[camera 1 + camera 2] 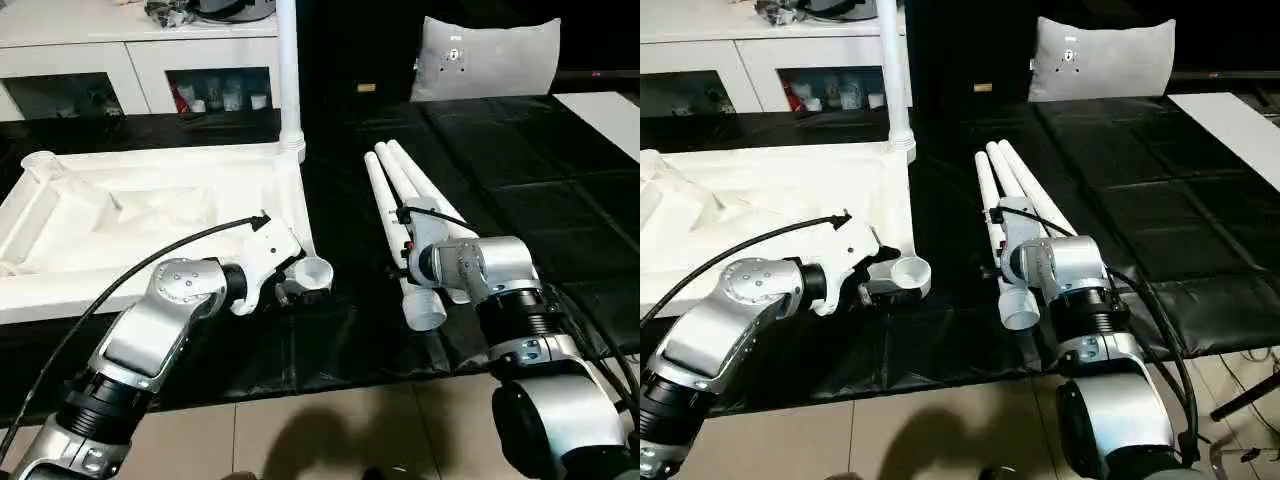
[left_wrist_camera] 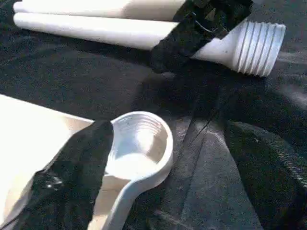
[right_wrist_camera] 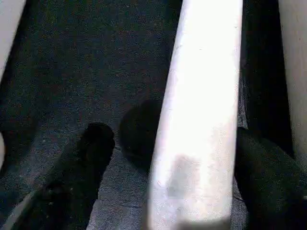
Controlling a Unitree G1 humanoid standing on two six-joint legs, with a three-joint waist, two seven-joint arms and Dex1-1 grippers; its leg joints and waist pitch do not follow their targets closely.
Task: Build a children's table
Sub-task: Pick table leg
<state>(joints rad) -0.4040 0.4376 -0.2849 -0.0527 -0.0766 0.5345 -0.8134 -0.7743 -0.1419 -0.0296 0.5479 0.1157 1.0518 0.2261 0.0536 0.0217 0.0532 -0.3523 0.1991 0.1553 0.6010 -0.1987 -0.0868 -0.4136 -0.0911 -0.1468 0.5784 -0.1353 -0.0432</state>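
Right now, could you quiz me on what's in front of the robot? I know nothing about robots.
1. How many legs lie loose on the black table?
2. True or false: one leg already stands upright in a corner of the white top.
3. The right hand straddles: A a lying leg, B a screwdriver, C the white top.
Key: 1 three; 2 true; 3 A.

Smooth white plastic legs [image 1: 400,190], matt black cloth [image 1: 520,200]

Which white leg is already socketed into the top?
The white tapered tube leg standing upright at the white ribbed plastic top's far corner; the other three legs lie loose on the black cover.
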